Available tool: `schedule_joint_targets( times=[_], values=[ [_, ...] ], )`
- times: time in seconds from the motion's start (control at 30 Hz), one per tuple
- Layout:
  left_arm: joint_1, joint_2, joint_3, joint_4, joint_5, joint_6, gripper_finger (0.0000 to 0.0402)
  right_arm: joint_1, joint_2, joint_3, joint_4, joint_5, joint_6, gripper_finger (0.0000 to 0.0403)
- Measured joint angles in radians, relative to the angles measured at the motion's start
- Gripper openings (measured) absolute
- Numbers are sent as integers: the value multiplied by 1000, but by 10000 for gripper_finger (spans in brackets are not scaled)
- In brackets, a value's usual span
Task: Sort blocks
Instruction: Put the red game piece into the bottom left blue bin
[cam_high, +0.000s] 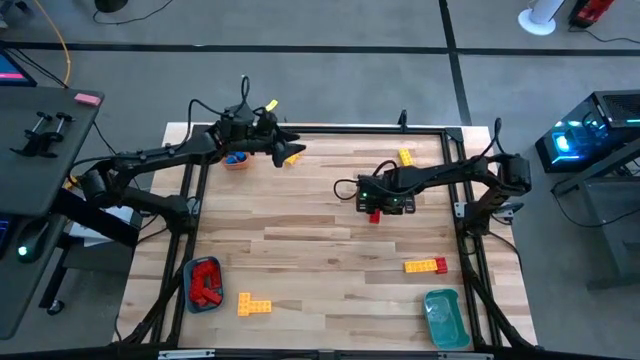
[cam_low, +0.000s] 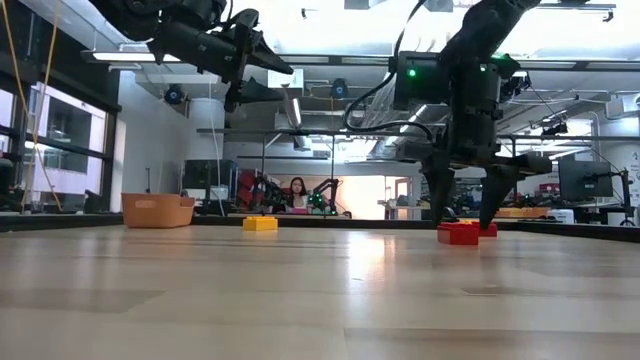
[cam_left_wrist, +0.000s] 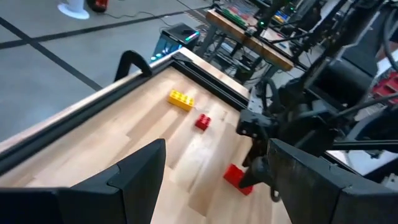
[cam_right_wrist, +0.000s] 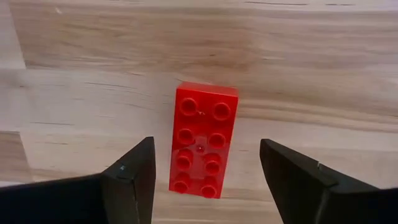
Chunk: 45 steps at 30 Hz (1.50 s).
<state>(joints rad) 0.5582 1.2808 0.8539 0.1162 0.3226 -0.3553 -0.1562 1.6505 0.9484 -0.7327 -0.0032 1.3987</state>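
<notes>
Two dark arms over the pale wooden table (cam_high: 330, 250). The right gripper (cam_right_wrist: 205, 177) sits low just right of table centre, fingers pointing down; jaws stand wide apart, one on each side of a red eight-stud plastic brick (cam_right_wrist: 202, 140) that lies flat on the wood, gaps visible on both sides, nothing gripped. In the low view the fingertips reach down to the brick's level. The left gripper (cam_high: 283, 147) hangs high at about 11 o'clock of the table, jaws open and empty, beside a small rectangular orange tray (cam_high: 236, 160) with blue pieces in it. Other blocks: a yellow brick (cam_high: 405, 156) near the far edge at 1 o'clock; a yellow-and-red joined row (cam_high: 426, 265) at 4 o'clock; a flat yellow L-shaped cluster (cam_high: 253, 304) at 7 o'clock. A blue rectangular tray (cam_high: 188, 290) holding red bricks sits at 8 o'clock; a teal tray (cam_high: 445, 318) at 5 o'clock. A person is visible in the room beyond the table in the low view.
</notes>
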Motion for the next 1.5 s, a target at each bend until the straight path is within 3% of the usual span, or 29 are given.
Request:
schedule_joint_targets(
  times=[0.3, 0.43, 0.63, 0.77, 0.93, 1.0, 1.3, 1.5],
  values=[
    [-90, 0, 0, -7, 0, -1, 268, 7, 15, -5, 6, -17, -8, 224],
    [-137, 0, 0, -10, -2, -1, 268, 10, 67, -3, 11, -61, -50, 224],
    [-215, 0, 0, 8, -56, -58, 268, 13, 88, 0, -26, -25, -176, 220],
    [-283, 7, 0, 66, -171, -123, 268, 12, 86, -6, -82, 11, -301, 171],
    [-389, 59, 0, 225, -302, -239, 268, 12, 85, -32, -63, 37, -452, 42],
    [-440, 91, 0, 285, -348, -286, 268, 12, 84, -34, -59, 43, -537, 12],
    [-701, 272, 0, 495, -578, -555, 268, 14, 11, -47, -74, 89, -755, 5],
    [-787, 252, 0, 524, -607, -508, 268, 14, -216, -47, -139, 110, -775, 3]
  ],
)
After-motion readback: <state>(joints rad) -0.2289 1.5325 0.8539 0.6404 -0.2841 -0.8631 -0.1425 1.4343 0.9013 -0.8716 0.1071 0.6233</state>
